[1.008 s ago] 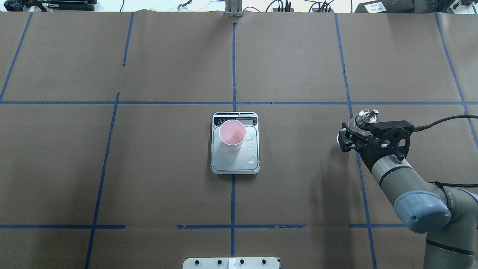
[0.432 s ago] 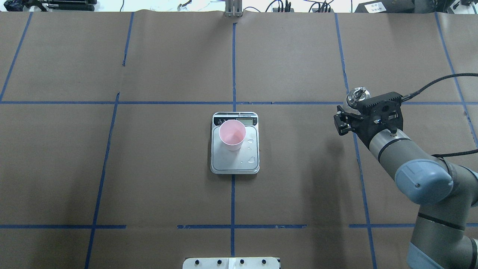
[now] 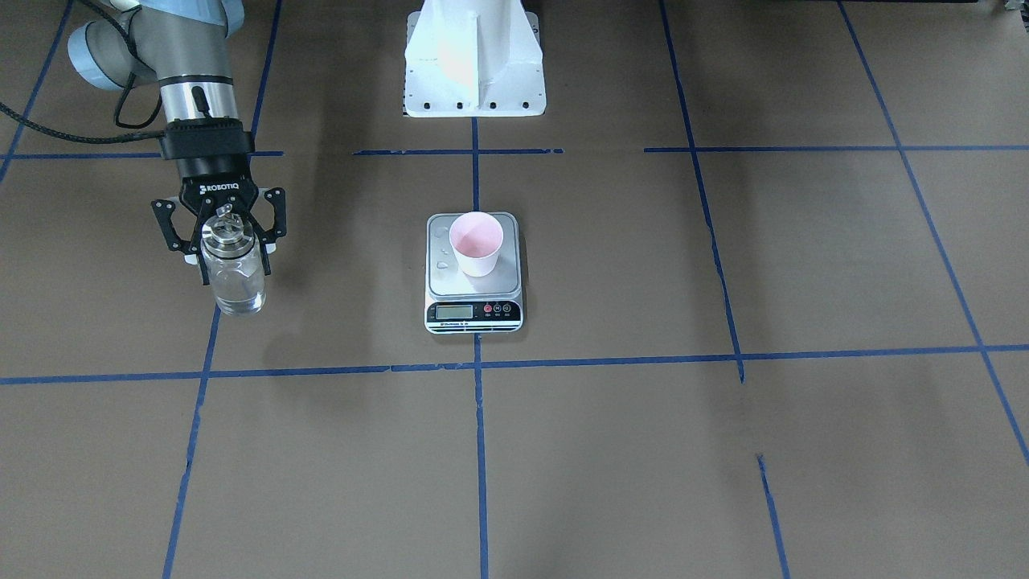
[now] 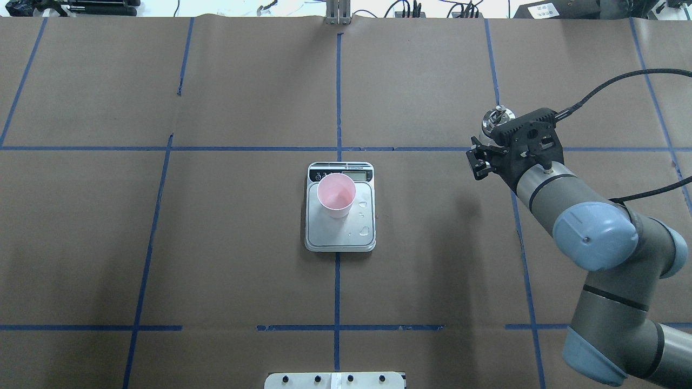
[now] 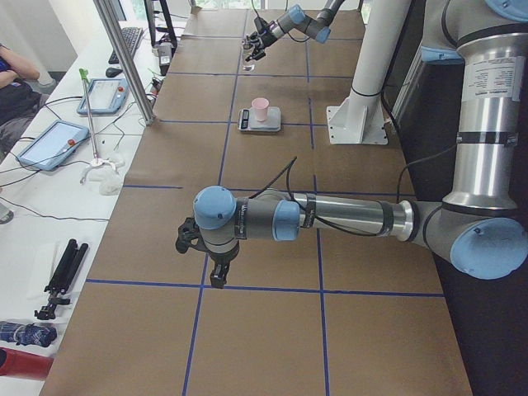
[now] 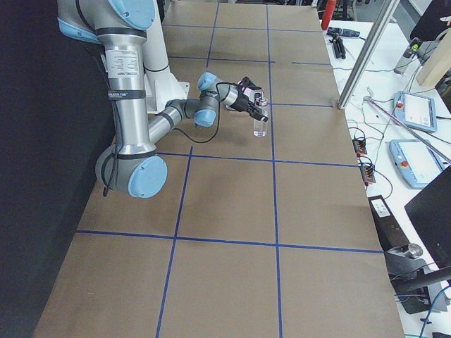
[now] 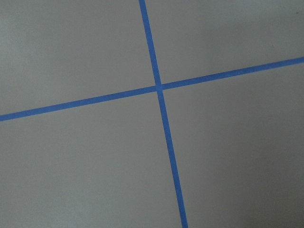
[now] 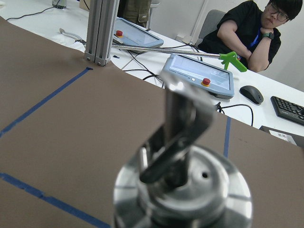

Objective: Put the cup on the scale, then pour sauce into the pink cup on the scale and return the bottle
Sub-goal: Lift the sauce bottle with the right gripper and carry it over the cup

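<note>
The pale pink cup (image 3: 476, 244) stands upright on the scale (image 3: 450, 279), on the back half of its silver platform; it also shows in the overhead view (image 4: 336, 194). My right gripper (image 3: 219, 245) is shut on the clear glass bottle (image 3: 233, 277), gripping it just under the cap, upright, far to the scale's right in the overhead view. Clear sauce (image 3: 235, 293) fills the bottle's lower part. The silver spout cap (image 8: 183, 190) fills the right wrist view. My left gripper (image 5: 202, 252) shows only in the exterior left view; it is wide open and empty.
Water drops (image 4: 366, 231) lie on the scale's platform (image 4: 340, 235). The white robot base (image 3: 473, 60) stands behind the scale. Blue tape lines (image 7: 159, 88) cross the brown table. A metal post (image 4: 338, 13) stands at the far edge. A seated person (image 8: 251, 33) is beyond the table.
My right gripper has carried the bottle farther from the robot and a little toward the table's middle. The cup and scale have not moved.
</note>
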You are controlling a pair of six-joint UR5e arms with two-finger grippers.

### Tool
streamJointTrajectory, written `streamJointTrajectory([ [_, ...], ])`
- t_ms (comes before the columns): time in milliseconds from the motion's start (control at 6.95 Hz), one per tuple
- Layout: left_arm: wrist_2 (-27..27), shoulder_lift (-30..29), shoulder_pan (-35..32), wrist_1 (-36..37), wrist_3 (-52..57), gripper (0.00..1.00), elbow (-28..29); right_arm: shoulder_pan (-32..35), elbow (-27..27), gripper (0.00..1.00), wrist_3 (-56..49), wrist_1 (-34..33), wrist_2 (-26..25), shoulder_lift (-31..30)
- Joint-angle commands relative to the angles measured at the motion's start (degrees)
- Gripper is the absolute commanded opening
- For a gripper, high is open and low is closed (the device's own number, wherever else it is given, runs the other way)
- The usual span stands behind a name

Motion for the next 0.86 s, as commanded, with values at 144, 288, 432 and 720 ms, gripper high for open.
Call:
streamJointTrajectory([
  [144,-0.18,-0.05,0.1,-1.29,-0.06,1.0,-0.16,-8.29,-2.69,0.0,-0.78,-28.89,-12.25,14.58],
  [288,-0.19,-0.05,0.1,-1.37,-0.06,1.0,-0.16,-10.76,-3.4,0.0,-0.79,-32.65,-17.09,16.19],
  [432,-0.19,-0.14,0.19,-1.37,-0.06,1.0,-0.16,-13.14,-4.89,0.0,-0.96,-35.47,-23.84,16.12],
  [720,-0.19,-0.14,0.19,-1.29,-0.06,1.0,-0.07,-15.0,-7.1,0.0,-1.05,-37.08,-27.51,17.52],
])
